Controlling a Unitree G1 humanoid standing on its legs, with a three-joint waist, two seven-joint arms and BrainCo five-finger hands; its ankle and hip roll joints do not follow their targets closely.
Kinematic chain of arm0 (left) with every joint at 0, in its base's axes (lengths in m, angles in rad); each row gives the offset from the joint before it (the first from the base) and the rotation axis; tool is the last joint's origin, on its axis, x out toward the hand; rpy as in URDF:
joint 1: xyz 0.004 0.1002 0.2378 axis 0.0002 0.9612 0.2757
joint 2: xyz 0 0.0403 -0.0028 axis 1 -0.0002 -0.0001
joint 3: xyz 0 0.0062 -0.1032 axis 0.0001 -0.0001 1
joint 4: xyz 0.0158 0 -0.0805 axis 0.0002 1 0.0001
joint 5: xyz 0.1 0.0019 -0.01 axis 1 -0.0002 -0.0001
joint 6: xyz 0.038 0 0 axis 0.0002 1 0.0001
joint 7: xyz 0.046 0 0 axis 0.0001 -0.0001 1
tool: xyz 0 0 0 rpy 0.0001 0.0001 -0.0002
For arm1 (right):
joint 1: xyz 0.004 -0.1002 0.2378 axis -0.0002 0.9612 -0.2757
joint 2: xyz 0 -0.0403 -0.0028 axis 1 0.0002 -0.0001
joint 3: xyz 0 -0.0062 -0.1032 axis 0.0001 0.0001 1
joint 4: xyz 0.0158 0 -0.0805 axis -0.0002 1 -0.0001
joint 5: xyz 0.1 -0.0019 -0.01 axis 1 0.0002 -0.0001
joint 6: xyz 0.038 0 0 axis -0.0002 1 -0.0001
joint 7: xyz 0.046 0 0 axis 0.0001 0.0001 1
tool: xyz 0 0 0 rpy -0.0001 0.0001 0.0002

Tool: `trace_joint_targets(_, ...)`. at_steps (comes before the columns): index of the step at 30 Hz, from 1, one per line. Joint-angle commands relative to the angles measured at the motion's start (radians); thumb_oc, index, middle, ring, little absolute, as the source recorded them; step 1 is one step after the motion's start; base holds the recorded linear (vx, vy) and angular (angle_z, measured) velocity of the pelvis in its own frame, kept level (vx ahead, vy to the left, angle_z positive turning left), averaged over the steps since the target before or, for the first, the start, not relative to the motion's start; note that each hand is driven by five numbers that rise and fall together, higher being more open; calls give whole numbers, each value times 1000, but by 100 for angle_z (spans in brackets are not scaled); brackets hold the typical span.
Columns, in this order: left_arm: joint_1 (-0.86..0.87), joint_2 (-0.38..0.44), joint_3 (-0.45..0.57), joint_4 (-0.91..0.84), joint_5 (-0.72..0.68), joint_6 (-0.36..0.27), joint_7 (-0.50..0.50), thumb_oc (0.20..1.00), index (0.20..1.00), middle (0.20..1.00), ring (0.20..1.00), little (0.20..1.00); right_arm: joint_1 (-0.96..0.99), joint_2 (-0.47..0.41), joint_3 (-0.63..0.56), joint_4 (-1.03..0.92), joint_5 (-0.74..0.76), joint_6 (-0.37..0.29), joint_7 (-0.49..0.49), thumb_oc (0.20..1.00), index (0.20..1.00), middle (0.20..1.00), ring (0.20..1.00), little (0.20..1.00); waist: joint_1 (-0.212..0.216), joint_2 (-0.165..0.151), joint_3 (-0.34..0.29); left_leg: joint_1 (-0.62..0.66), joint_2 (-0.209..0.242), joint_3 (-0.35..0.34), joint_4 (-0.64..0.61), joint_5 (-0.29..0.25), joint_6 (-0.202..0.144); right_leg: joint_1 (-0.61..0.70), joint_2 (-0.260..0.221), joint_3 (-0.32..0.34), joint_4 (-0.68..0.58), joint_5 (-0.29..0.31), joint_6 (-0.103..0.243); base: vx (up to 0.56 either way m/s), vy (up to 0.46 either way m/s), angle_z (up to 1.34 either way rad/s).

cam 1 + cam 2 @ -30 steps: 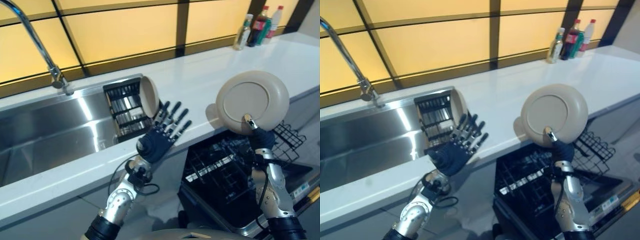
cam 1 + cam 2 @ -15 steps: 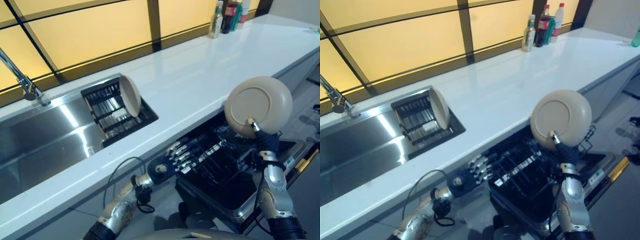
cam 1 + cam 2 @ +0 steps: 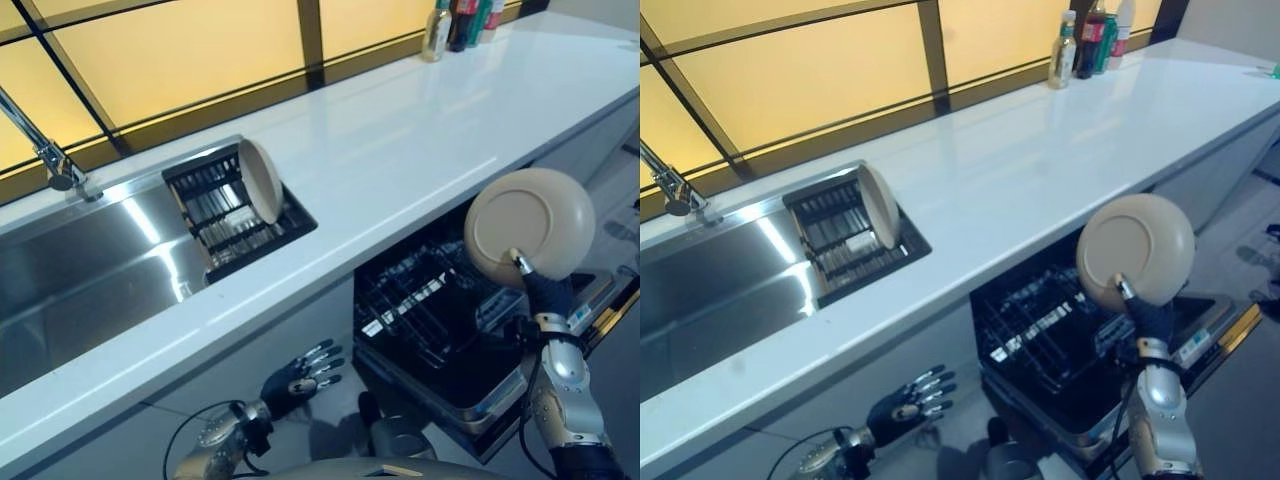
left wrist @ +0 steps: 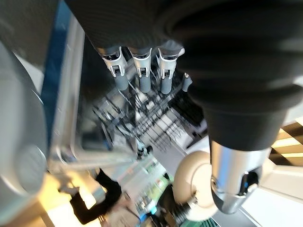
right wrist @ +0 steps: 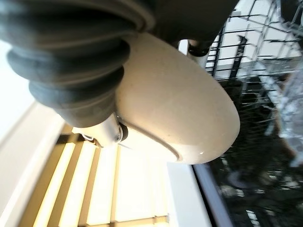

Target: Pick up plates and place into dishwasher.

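A beige plate [image 3: 529,225] is held upright on its edge by the right hand [image 3: 545,295], gripped at the lower rim with the underside facing the camera. It is carried in the air, above the open dishwasher [image 3: 470,390] and clear of its rack [image 3: 420,310], which lies below and to the left of that hand. The right wrist view shows the plate [image 5: 180,109] pressed close against the hand, with the wire rack [image 5: 246,56] beyond it.

The step in hand is judged to be the carry: the plate is lifted but not yet lowered into the rack. The next move calls for the plate to be brought down edge-first between the tines and released only once it is seated; a tilted entry could catch the wire.

A second plate [image 3: 262,180] stands in the drainer [image 3: 225,215] set in the sink [image 3: 90,270], well away, and remains to be collected.

The left hand [image 3: 300,372] hangs low in front of the cabinet, fingers straight and spread, holding nothing.
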Motion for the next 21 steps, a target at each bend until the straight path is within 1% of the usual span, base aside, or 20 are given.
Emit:
trace_joint_targets(1,40,40,50,-10,69,-68,-43,1000,1000,1000,1000,1000,-33,-58,-62,18,-37,-12,83,200,200,200,200,200,25,-36,3,-132,11,-15,247,-157,96,-51,-90,20,185,-45,133,37,-53,3)
trace_joint_targets(5,40,49,74,48,95,-66,-46,1000,1000,1000,1000,1000,3,-99,-49,84,-66,9,170,200,200,200,200,200,32,-51,6,-142,18,-27,260,-159,95,-55,-87,8,193,-47,133,25,-65,7)
trace_joint_targets(8,39,59,91,70,121,-73,-49,1000,1000,1000,1000,1000,18,-124,-36,151,-96,9,195,200,200,200,200,200,39,-62,10,-149,25,-30,272,-160,93,-60,-87,-5,201,-44,135,7,-71,4)
trace_joint_targets(11,43,68,107,64,123,-70,-58,1000,1000,1000,1000,1000,24,-133,-26,218,-123,-8,199,200,200,200,200,200,47,-69,17,-151,32,-30,281,-163,91,-62,-90,-16,203,-39,136,2,-57,20)
trace_joint_targets(14,49,80,120,51,116,-65,-80,1000,1000,1000,1000,1000,26,-140,-20,260,-120,-37,261,200,200,200,200,200,57,-72,25,-154,36,-37,288,-166,89,-63,-94,-27,205,-32,136,3,-47,2)
trace_joint_targets(17,50,87,131,50,108,-48,-105,1000,1000,1000,1000,1000,14,-156,-5,322,-136,-45,299,200,200,200,200,200,70,-74,30,-158,39,-46,304,-173,86,-67,-99,-37,213,-27,137,27,-45,19)
trace_joint_targets(21,43,103,130,51,119,-31,-122,1000,1000,1000,1000,1000,-16,-185,30,409,-136,-64,307,200,200,200,200,200,91,-78,35,-156,45,-56,308,-173,81,-61,-107,-54,210,-19,139,31,-60,13)
